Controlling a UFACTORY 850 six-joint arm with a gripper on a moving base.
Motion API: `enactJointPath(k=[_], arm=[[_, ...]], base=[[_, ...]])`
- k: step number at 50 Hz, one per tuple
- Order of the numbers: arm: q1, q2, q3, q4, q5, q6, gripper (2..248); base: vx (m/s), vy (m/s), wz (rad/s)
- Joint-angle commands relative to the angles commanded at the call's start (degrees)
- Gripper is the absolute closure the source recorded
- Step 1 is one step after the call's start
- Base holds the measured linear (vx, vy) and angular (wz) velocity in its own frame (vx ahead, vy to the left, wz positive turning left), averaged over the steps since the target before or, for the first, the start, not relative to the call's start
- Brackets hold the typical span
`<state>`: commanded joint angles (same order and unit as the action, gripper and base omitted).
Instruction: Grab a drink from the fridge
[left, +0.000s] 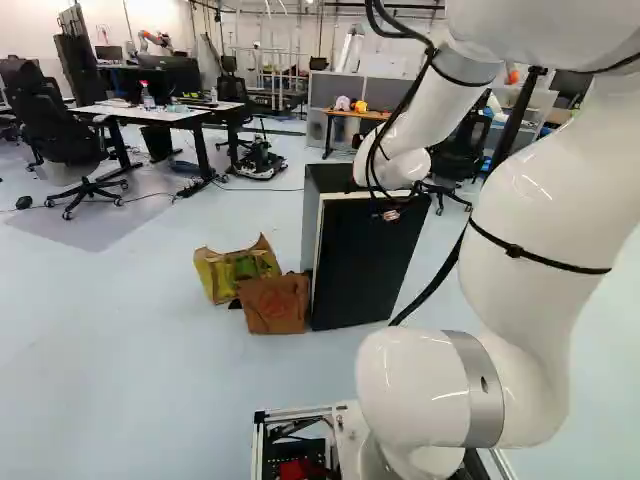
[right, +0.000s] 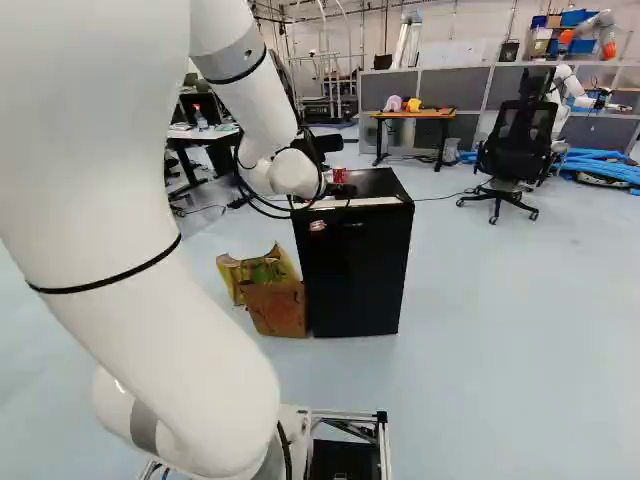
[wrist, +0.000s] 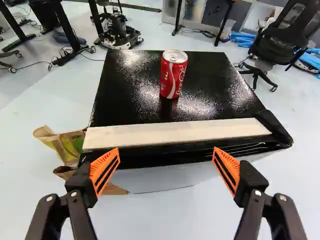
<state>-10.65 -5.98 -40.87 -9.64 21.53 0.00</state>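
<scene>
My gripper (right: 341, 190) shows as a small dark part past the wrist, at the fridge's top front in the right base view. In the wrist view the gripper (wrist: 166, 153) is open, its two orange-padded fingers wide apart with nothing gripped. Just ahead of them lies the pale front strip of the black fridge (wrist: 135, 107), which stands closed. A red drink can (wrist: 173, 75) is upright on the fridge top, beyond the strip and roughly centred between the fingers. The can (right: 339, 175) also shows past the wrist. The fridge's inside is hidden.
Yellow-green bag (left: 225, 272) and brown bag (left: 274, 304) stand on the floor against the fridge's left side. Desks (left: 165, 115) and office chairs (left: 65, 140) are farther back. Another robot (right: 580, 90) stands at the far right, near blue hoses (right: 600, 165).
</scene>
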Motion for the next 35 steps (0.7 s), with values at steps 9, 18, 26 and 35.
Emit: enactJointPath(k=[9, 18, 26, 35], arm=[[0.0, -1.2, -0.3, 0.0, 3.1, 0.0, 3], [0.1, -3.1, -1.1, 0.0, 5.9, 0.0, 3], [0.2, -4.9, -2.0, 0.0, 8.3, 0.0, 3], [0.3, -7.0, -3.1, 0.0, 11.0, 0.0, 3]], base=[[0.000, 0.000, 0.000], [0.000, 0.000, 0.000], [0.000, 0.000, 0.000], [0.000, 0.000, 0.000]])
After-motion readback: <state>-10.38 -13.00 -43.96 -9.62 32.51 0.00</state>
